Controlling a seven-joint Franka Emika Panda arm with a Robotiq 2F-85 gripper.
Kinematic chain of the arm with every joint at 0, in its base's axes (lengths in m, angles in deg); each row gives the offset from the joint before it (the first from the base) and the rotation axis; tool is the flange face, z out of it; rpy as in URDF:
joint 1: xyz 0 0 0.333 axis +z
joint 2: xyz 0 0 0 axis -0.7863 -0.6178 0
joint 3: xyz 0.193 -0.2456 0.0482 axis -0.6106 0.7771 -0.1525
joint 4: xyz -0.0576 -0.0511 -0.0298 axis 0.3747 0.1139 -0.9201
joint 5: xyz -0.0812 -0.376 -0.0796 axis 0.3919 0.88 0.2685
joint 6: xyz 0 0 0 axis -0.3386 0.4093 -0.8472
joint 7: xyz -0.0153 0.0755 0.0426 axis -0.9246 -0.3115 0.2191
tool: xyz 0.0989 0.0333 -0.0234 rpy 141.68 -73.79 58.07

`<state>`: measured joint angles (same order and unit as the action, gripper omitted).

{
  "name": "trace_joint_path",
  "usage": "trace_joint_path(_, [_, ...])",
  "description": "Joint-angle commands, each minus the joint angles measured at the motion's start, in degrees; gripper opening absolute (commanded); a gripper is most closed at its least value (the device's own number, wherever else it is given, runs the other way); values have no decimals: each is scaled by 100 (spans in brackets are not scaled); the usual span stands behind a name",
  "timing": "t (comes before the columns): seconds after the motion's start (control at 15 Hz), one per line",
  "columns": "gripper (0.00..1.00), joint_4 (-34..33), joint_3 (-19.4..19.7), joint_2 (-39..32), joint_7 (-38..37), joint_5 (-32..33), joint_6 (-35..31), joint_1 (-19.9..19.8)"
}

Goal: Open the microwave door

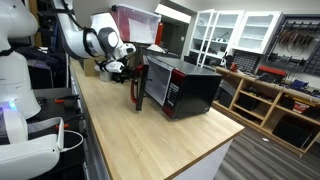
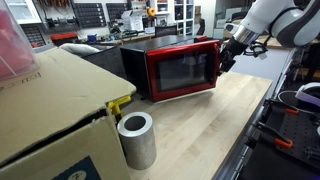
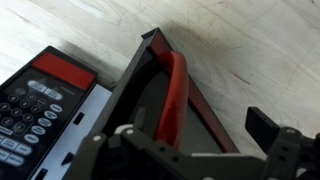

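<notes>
The microwave [image 1: 185,88] sits on a wooden countertop [image 1: 150,140], and the microwave door [image 1: 138,85] is already swung partway out from the front. In an exterior view the claw [image 1: 122,70] is right at the door's free edge, with the black casing off to the far side of it. From another exterior view the claw [image 2: 228,52] is up against the end of the glossy red door [image 2: 185,70], whose dark window faces the camera.

The wrist view is the clearest. The claw [image 3: 190,135] has its fingers spread wide and isn't pinching anything, and the door's red handle [image 3: 172,95] runs straight out ahead between them. I can't tell whether either finger actually touches the door. The keypad [image 3: 25,100] is off to one side of the claw, with a light strip between it and the door edge.

Well away from the claw, at the near end of the counter, there's a cardboard box [image 2: 50,110] with a grey cylinder [image 2: 136,140] beside it.
</notes>
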<state>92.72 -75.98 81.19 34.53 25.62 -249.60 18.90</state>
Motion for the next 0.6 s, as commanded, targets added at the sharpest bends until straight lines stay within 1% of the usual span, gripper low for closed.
trace_joint_path(0.0, [100,-20,48,216,-549,609,-374,-48])
trace_joint_path(0.2, [100,-68,138,274,-1017,959,-559,-63])
trace_joint_path(0.27, [100,-206,47,349,-1499,900,-313,170])
trace_joint_path(0.4, [100,-99,154,597,-1730,719,-317,38])
trace_joint_path(0.53, [100,-88,189,746,-1909,648,-236,14])
